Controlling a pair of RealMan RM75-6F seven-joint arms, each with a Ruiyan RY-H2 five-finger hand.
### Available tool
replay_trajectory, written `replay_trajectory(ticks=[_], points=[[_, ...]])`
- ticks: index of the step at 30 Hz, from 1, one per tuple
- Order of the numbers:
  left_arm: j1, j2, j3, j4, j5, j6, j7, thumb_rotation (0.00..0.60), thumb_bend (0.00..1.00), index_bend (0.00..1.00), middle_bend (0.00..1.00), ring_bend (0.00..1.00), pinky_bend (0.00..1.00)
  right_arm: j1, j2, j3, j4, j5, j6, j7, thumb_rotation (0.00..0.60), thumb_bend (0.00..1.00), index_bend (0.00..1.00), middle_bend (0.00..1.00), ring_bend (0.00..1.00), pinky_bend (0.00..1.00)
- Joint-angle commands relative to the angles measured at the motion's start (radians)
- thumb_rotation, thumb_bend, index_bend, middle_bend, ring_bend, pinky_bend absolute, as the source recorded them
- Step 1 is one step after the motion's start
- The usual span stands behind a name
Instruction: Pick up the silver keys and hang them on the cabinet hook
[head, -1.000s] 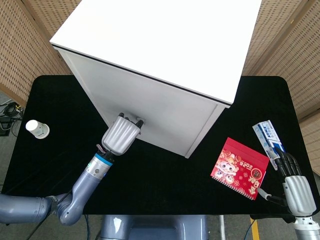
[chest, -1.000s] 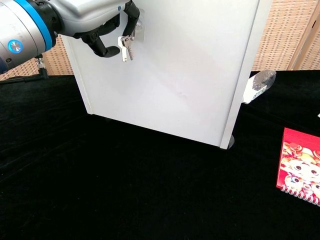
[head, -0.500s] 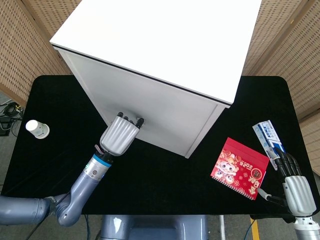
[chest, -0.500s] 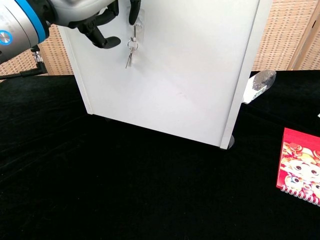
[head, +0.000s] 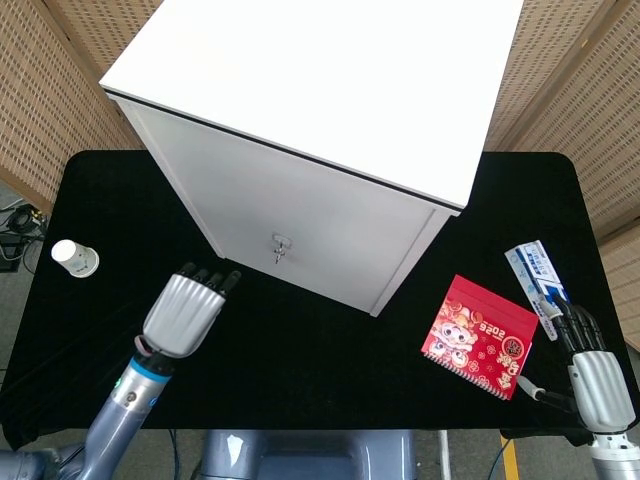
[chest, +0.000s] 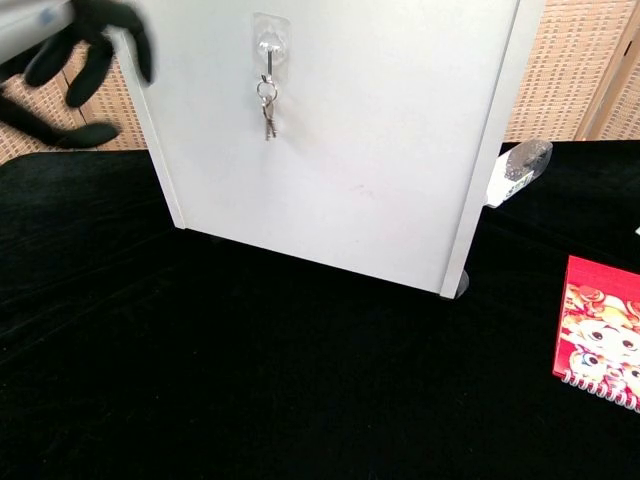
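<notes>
The silver keys hang by their ring from the clear hook on the white cabinet's front. In the head view the keys show as a small glint under the hook. My left hand is off to the left of the cabinet, clear of the keys, fingers spread and holding nothing; the chest view shows its dark fingers at the upper left corner. My right hand is held above the table's right front edge, fingers extended and apart, empty.
A red notebook lies right of the cabinet, with a blue-white box beyond it near my right hand. A small white paper cup sits at the far left. The black table runs in front of the cabinet.
My left hand let go of the keys and drew back to the left, away from the cabinet. The keys now hang free on the hook. The right hand stayed still.
</notes>
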Motion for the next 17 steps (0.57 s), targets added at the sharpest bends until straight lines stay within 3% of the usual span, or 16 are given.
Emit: replay_trajectory(ticks=[1,3,7,9,11,17], points=[[0.155,0.041,0.133,0.005,0.088,0.117,-0.080,0.600,0.30,0.37,0.45,0.54,0.52,-0.001,-0.004,0.000,-0.001,-0.003,0.003,-0.009,0.600,0.11,0.00,0.00,0.00,0.00],[0.222,0.044,0.177,0.027,0.105,0.156,-0.143,0.600,0.30,0.33,0.34,0.46,0.46,-0.002,-0.007,0.001,-0.001,-0.007,0.008,-0.018,0.600,0.11,0.00,0.00,0.00,0.00],[0.318,0.070,0.234,0.036,0.086,0.184,-0.252,0.600,0.28,0.12,0.04,0.13,0.22,-0.002,-0.017,0.002,0.001,-0.014,0.012,-0.038,0.600,0.11,0.00,0.00,0.00,0.00],[0.347,0.083,0.245,0.043,0.088,0.190,-0.286,0.600,0.25,0.03,0.00,0.02,0.11,-0.002,-0.021,0.000,0.003,-0.020,0.013,-0.047,0.600,0.11,0.00,0.00,0.00,0.00],[0.387,0.094,0.250,0.069,0.098,0.210,-0.330,0.600,0.21,0.00,0.00,0.00,0.02,-0.001,-0.028,0.000,0.006,-0.026,0.015,-0.062,0.600,0.11,0.00,0.00,0.00,0.00],[0.446,0.124,0.230,0.135,0.113,0.233,-0.424,0.600,0.15,0.00,0.00,0.00,0.00,0.000,-0.039,0.000,0.008,-0.031,0.014,-0.080,0.600,0.11,0.00,0.00,0.00,0.00]])
